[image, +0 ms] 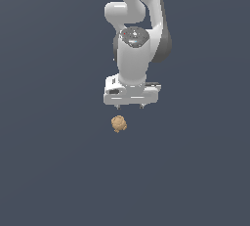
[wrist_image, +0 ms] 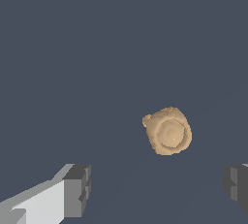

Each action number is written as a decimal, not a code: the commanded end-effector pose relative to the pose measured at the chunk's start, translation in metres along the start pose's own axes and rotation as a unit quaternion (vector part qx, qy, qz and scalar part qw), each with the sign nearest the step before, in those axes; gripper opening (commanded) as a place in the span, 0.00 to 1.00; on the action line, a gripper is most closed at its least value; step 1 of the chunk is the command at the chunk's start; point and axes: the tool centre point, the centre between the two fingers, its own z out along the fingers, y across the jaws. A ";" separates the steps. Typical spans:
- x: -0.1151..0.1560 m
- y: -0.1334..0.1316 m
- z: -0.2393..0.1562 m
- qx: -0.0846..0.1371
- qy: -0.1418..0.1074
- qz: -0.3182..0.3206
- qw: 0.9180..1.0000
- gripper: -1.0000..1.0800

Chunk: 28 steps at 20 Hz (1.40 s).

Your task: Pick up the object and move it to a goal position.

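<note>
Jaws spread wide w/ nothing between, poised near tan lumpy object (image: 118,123) (wrist_image: 167,131), not touching.

The object (image: 118,123) is a small tan-orange lump, roundish and knobbly, with a smoother circular face showing in the wrist view (wrist_image: 167,131) and a little nub at one side. It lies alone on the dark worktop (image: 49,161), untouched.

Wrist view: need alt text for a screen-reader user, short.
A small tan-orange lumpy object lies on a plain dark grey-blue surface, apart from the open gripper and untouched. Two dark grey fingertips show at the frame's edge, spread wide, with the object beyond the gap between them.
</note>
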 end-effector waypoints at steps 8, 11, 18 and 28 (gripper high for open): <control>0.000 0.014 0.024 0.000 -0.001 -0.048 0.999 0.96; 0.000 0.022 0.038 0.000 -0.001 -0.074 0.997 0.96; -0.002 0.040 0.069 0.001 -0.002 -0.137 0.991 0.96; -0.005 0.052 0.092 0.003 -0.002 -0.181 0.983 0.96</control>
